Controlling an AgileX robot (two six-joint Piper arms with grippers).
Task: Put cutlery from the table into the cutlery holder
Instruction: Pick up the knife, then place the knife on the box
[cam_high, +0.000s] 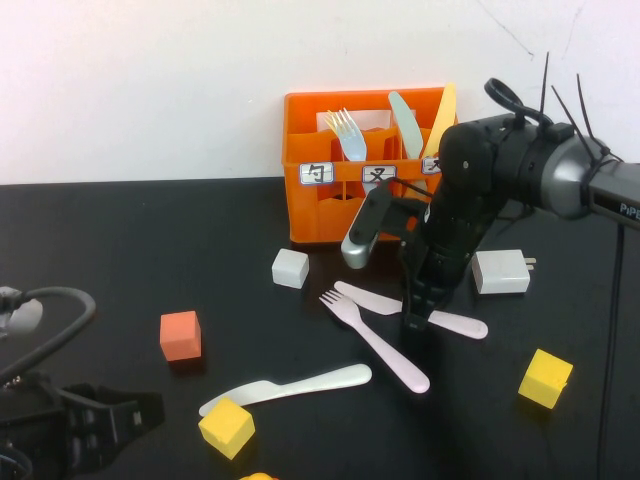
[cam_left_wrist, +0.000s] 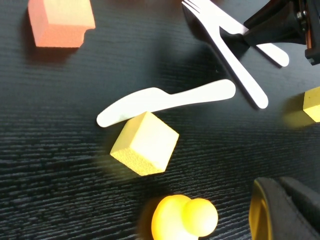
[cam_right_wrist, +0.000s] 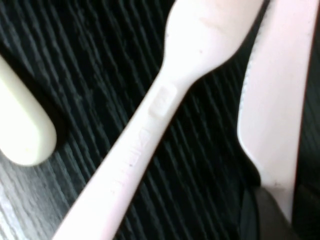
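The right gripper (cam_high: 415, 325) is down at the bench (cam_high: 120, 250) in the centre-right of the high view, its jaws narrowed over the pink knife (cam_high: 455, 322) where that lies beside the pink fork (cam_high: 375, 340); the right wrist view shows a dark fingertip (cam_right_wrist: 267, 215) against the knife's blade, so the step in hand looks like the grasp of the knife, though a firm hold cannot be confirmed; the fork lies just beside and may get nudged. The white knife (cam_high: 290, 387) lies lower centre, by a yellow block (cam_high: 226, 428). The orange holder (cam_high: 330, 205) stands at upper centre, already carrying a blue fork (cam_high: 347, 135). The left gripper (cam_left_wrist: 280, 210) sits parked at lower left, closed and empty. Next the knife needs a clean lift, a turn upright, and a drop into a compartment of the holder.
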